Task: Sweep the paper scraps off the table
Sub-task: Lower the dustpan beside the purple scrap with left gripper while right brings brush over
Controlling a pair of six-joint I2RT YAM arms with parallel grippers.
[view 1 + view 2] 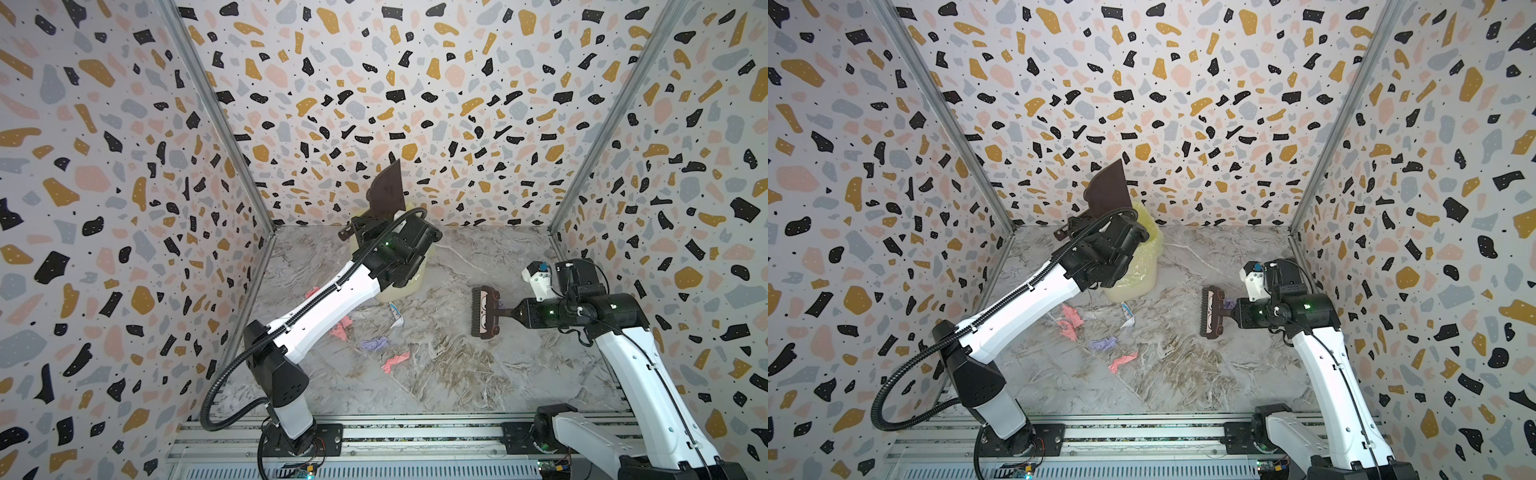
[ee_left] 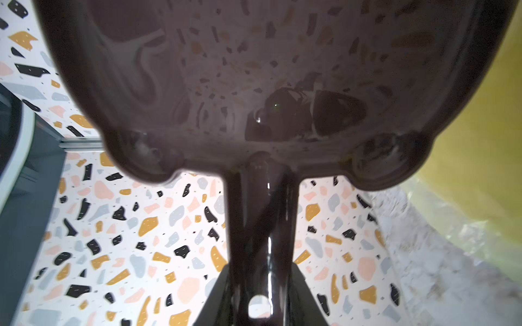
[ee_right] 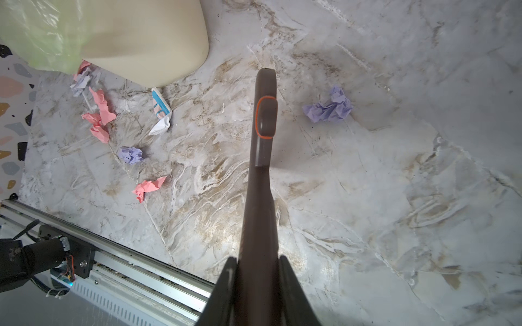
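Left of the right gripper, which is clamped on a brush, most paper scraps are scattered on the table. A dustpan is clamped by the left gripper.

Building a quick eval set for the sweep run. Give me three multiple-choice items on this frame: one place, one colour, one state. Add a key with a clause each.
1. Where is the dustpan?
A) set down flat
B) held up in the air by the bin
C) lying inside the bin

2. Which colour shows among the paper scraps?
A) pink
B) green
C) black

3. What state is the right gripper in?
A) open and empty
B) shut on the brush
C) shut on a scrap

Key:
1 B, in both top views it stands tilted, clear of the table, next to the bin.
2 A, several crumpled pink bits lie on the table.
3 B, in the right wrist view both fingers press the brush handle.
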